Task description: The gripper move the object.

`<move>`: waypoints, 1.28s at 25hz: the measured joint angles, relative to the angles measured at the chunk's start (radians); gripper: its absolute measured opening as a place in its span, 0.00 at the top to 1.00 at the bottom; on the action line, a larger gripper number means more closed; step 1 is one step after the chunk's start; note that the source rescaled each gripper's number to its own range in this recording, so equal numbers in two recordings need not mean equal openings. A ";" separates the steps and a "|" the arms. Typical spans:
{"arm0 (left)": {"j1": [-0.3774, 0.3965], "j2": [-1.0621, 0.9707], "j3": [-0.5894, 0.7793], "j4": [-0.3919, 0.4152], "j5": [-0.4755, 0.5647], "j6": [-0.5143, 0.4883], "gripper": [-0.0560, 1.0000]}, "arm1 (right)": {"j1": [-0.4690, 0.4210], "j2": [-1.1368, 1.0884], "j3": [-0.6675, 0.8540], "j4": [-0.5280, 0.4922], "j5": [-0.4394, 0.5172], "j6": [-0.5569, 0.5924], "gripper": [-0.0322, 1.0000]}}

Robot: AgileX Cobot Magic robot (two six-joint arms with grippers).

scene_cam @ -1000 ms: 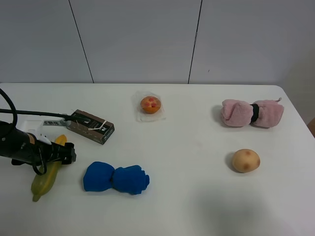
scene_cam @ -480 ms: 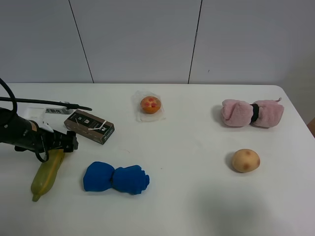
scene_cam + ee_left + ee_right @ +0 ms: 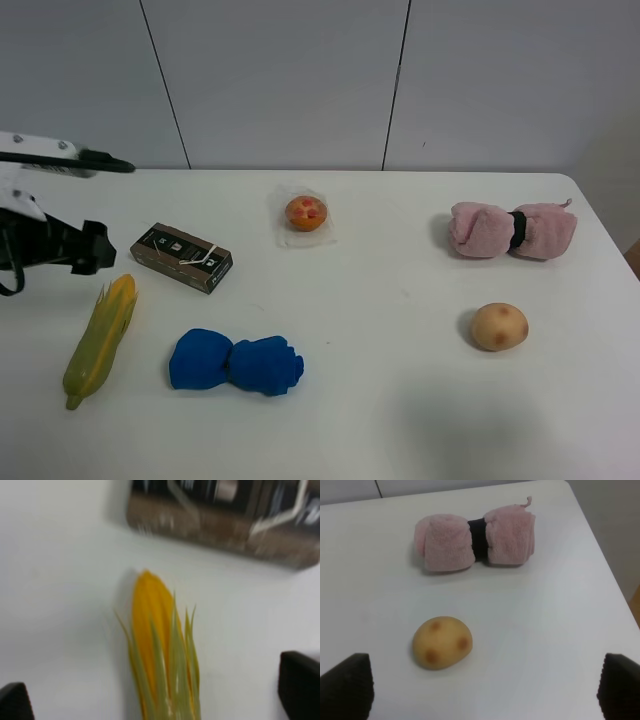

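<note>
The corn cob (image 3: 100,338), yellow with green husk leaves, lies on the white table at the front left, left of the blue cloth (image 3: 235,363). My left gripper (image 3: 92,247) hangs open and empty above the table, just behind the cob's yellow tip and apart from it. The left wrist view shows the cob's tip (image 3: 152,625) between the two spread black fingertips (image 3: 300,682). My right gripper (image 3: 482,690) is open and empty, out of the exterior view, with the tan potato (image 3: 442,642) ahead of it.
A dark brown box (image 3: 182,257) lies just right of the left gripper. An orange-red peach on a wrapper (image 3: 305,212) sits at the back middle. A pink rolled cloth (image 3: 512,230) lies at the back right, and the potato (image 3: 499,326) in front of it.
My left gripper has lifted off the corn cob and moved back and to the left. The cob stays lying where it was and now shows in full.
</note>
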 joint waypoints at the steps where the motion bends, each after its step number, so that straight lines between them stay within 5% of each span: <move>1: 0.000 -0.054 -0.036 0.000 0.049 0.001 0.01 | 0.000 0.000 0.000 0.000 0.000 0.000 0.00; 8: 0.000 -0.210 -0.331 -0.012 0.423 0.001 0.01 | 0.000 0.000 0.000 0.000 0.000 0.000 0.00; 12: 0.000 -0.212 -0.448 0.073 0.593 0.019 0.00 | 0.000 0.000 0.000 0.000 0.000 0.000 0.00; 17: 0.001 -0.240 -0.481 0.221 0.624 0.028 0.00 | 0.000 0.000 0.000 0.000 0.000 0.000 0.00; 21: 0.063 -0.293 -0.482 0.242 0.626 0.028 0.00 | 0.000 0.000 0.000 0.000 0.000 0.000 0.00; 27: 0.129 -0.376 -0.473 0.130 0.627 0.028 0.00 | 0.000 0.000 0.000 0.000 0.000 0.000 0.00; 32: 0.131 -0.512 -0.331 0.024 0.627 0.028 0.00 | 0.000 0.000 0.000 0.000 0.000 0.000 0.00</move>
